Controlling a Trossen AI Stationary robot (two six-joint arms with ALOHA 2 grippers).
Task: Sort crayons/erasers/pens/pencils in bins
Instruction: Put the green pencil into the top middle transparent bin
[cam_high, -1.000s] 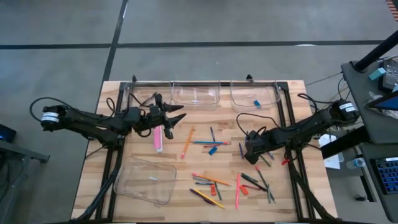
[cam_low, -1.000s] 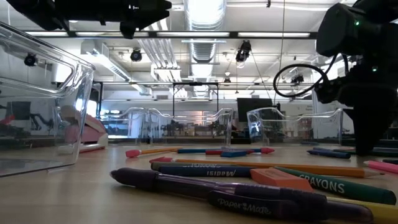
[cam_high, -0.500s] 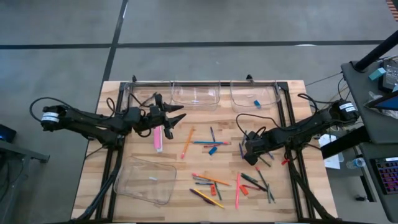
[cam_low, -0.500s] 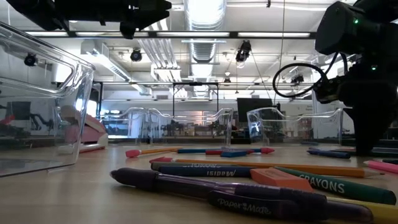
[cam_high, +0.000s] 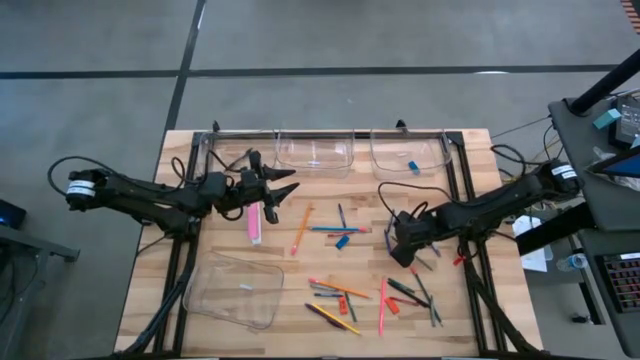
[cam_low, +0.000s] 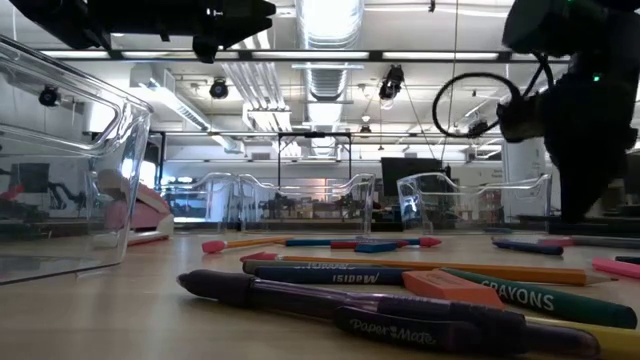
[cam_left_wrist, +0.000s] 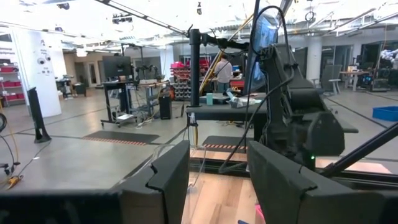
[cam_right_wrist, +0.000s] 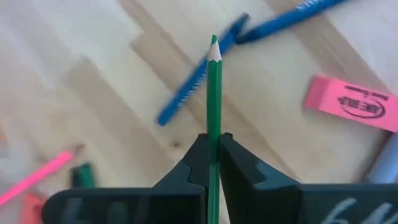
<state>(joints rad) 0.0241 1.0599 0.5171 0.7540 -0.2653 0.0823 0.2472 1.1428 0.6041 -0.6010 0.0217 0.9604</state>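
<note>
My right gripper (cam_right_wrist: 213, 144) is shut on a green pencil (cam_right_wrist: 214, 93), over the loose sticks at the table's right middle (cam_high: 396, 246). My left gripper (cam_left_wrist: 217, 180) hangs open and holds nothing, above a pink block (cam_high: 254, 222) at the far left of the table (cam_high: 284, 188). Pencils, pens and crayons lie flat on the wood, among them an orange pencil (cam_high: 301, 230) and a pink pencil (cam_high: 381, 305). Three clear bins (cam_high: 315, 150) stand along the far edge. Another bin (cam_high: 235, 290) stands at the near left. My right gripper pinches the green pencil's shaft (cam_right_wrist: 214, 127) between its two fingers. The pencil runs along the fingers, and its sharpened tip (cam_right_wrist: 213, 43) sticks out well past them. The fingers slant steeply down toward the table. The pencil's rear part is visible between the fingers.
A pink eraser (cam_right_wrist: 351, 102) and blue sticks (cam_right_wrist: 186, 93) lie on the wood under my right gripper. A blue eraser (cam_high: 413, 166) lies in the far right bin (cam_high: 410, 152). More pens and crayons (cam_high: 335, 292) lie near the front edge. Black rails run down both sides of the table.
My right gripper has risen a little from the tabletop and tipped slightly. My left gripper has kept still.
</note>
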